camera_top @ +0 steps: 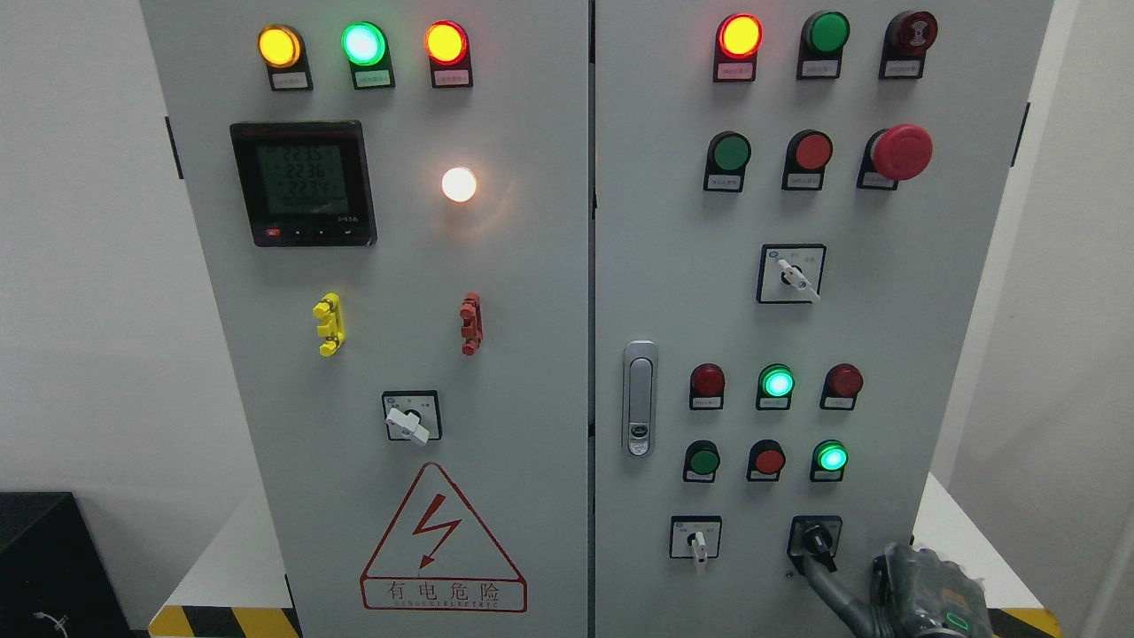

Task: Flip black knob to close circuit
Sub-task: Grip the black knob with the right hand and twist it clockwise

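- Right hand (895,589) comes up from the bottom right corner, grey and partly cut off by the picture's edge, with a small green light on its back.
- One long grey finger (824,580) reaches up and to the left from that hand, its tip touching the lower side of the black knob (817,538); the rest of the fingers are bunched lower down, and whether anything is pinched cannot be told.
- Black knob sits in a square black-framed plate at the bottom right of the right cabinet door (957,354), up and to the left of the hand; its handle points down and slightly right.
- Just left of it on the same row is a white-handled selector switch (696,539), apart from the hand.
- Above the knob, a lit green button (831,458) stands in a row with a dark green and a red one.
- Higher on that door are a red mushroom stop button (901,151) and another white selector (793,276).
- Silver door latch (640,399) sits near the seam between the doors.
- Left door (266,354) carries a digital meter (304,183), lit yellow, green and red lamps along the top, a glowing white lamp (459,184), and a red lightning warning triangle (442,542).
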Controlling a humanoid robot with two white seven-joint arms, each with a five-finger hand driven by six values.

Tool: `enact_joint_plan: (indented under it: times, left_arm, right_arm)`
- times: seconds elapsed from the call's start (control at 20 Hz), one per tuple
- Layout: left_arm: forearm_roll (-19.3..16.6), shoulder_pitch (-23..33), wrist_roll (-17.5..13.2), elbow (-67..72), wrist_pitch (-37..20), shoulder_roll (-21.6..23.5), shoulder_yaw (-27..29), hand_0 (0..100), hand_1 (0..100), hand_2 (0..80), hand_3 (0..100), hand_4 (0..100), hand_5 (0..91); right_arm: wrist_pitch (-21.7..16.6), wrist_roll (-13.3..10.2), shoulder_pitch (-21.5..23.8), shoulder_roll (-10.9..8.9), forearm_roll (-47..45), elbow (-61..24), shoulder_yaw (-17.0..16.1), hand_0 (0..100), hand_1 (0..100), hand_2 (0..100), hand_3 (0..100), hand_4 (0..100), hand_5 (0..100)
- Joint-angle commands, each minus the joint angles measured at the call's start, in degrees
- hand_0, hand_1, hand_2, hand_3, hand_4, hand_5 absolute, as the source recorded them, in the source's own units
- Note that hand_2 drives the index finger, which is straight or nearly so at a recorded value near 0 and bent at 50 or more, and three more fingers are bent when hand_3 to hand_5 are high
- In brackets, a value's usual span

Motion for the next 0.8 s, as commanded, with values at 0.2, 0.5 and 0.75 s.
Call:
enact_joint_plan:
  times: [0.2, 0.5, 0.75]
  left_arm:
    - [0.0, 1.2, 0.0, 0.0, 0.1, 0.0, 0.0, 12, 56, 0.0, 0, 0, 0.0]
    - [0.0, 1.2, 0.0, 0.0, 0.2, 0.0, 0.0, 12, 56, 0.0, 0, 0, 0.0]
    - [0.0, 1.2, 0.0, 0.0, 0.1, 0.0, 0.0, 12, 56, 0.0, 0, 0, 0.0]
  right_arm:
    - [0.6, -0.3, -0.2, -1.58, -1.2, 0.3, -0.3, 0, 3, 89, 100, 89, 88]
    - [0.8, -0.3, -0.3, -2.73, -2.2, 0.2, -0.5, 0, 3, 89, 100, 89, 88]
    - [0.9, -0.3, -0.6, -3.08, -3.0, 0.0, -0.5, 0, 3, 89, 100, 89, 89]
